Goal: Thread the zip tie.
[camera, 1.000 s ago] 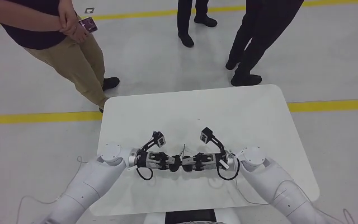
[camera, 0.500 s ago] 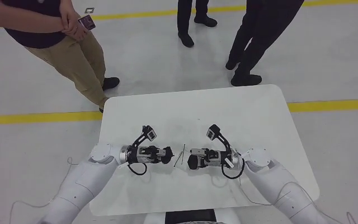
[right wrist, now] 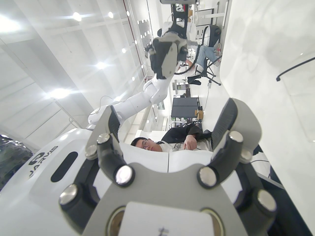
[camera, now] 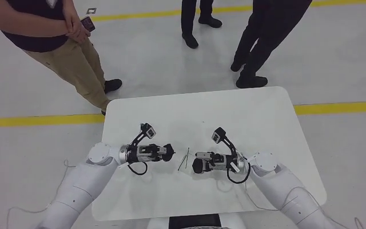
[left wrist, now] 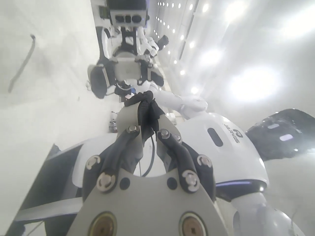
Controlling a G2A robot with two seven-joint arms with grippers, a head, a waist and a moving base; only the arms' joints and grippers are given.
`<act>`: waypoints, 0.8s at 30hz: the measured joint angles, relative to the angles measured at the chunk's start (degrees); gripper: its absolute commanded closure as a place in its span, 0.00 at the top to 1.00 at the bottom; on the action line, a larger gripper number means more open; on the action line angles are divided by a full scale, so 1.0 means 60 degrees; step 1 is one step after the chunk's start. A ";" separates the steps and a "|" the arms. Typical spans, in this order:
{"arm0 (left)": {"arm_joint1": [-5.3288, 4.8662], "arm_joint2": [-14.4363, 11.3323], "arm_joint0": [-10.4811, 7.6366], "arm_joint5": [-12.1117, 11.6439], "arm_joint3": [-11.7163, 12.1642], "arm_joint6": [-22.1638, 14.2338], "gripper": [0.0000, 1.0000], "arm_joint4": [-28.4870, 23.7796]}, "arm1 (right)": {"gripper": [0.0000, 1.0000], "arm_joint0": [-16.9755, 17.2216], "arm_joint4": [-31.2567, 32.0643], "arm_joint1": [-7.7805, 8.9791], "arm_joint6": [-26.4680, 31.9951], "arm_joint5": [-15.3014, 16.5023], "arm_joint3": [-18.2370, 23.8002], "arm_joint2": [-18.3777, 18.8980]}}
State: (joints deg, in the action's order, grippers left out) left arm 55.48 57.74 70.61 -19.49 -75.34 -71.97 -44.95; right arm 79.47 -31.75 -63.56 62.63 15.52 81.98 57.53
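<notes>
A thin black zip tie (camera: 184, 159) lies loose on the white table (camera: 246, 114), between the two grippers and touching neither. My left gripper (camera: 170, 151) hovers just left of it, its black-padded fingers pressed together in the left wrist view (left wrist: 145, 98) with nothing seen between them. The tie shows there as a dark strip (left wrist: 21, 66) on the table. My right gripper (camera: 195, 162) is just right of the tie, fingers spread wide (right wrist: 169, 121) and empty. The tie's head end (right wrist: 294, 69) lies off to the side on the table.
The tabletop around the tie is bare white surface, with wide room toward the far edge (camera: 200, 94) and the right side (camera: 297, 149). Both arms lie low along the near part of the table.
The two grippers, together at the table's middle a second ago with the tie between them, have drawn apart sideways. The zip tie now lies free on the table.
</notes>
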 measured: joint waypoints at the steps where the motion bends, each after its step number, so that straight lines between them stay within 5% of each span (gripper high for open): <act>1: 0.0015 0.0248 0.0097 0.0000 -0.0207 0.0116 0.00 0.0048 | 1.00 0.0000 0.0000 0.0000 0.0000 0.0000 0.0000 0.0000; 4: 0.0070 0.1244 0.0446 0.0001 -0.0756 -0.0161 0.00 0.0047 | 1.00 0.0000 0.0000 0.0000 0.0000 0.0000 0.0000 0.0000; 6: 0.0145 0.1930 0.0717 0.0002 -0.1125 -0.0002 0.00 0.0881 | 1.00 0.0000 0.0000 0.0000 0.0000 0.0000 0.0000 0.0000; 12: 0.0487 0.3096 0.1399 0.0002 -0.1761 0.0188 0.00 0.2213 | 1.00 0.0000 0.0000 0.0000 0.0000 0.0000 0.0000 0.0000; 18: 0.0838 0.3681 0.1626 0.0002 -0.1873 -0.0121 0.00 0.2107 | 1.00 0.0000 0.0000 0.0000 0.0000 0.0000 0.0000 0.0000; 24: 0.0837 0.3679 0.1625 0.0002 -0.1871 -0.0120 0.00 0.2106 | 1.00 -0.0021 0.0070 0.0011 -0.0070 -0.0003 0.0069 0.0024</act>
State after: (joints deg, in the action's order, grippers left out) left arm 60.50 79.81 80.36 -19.48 -86.56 -72.69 -32.32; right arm 79.35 -31.33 -63.49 62.22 15.50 82.40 57.67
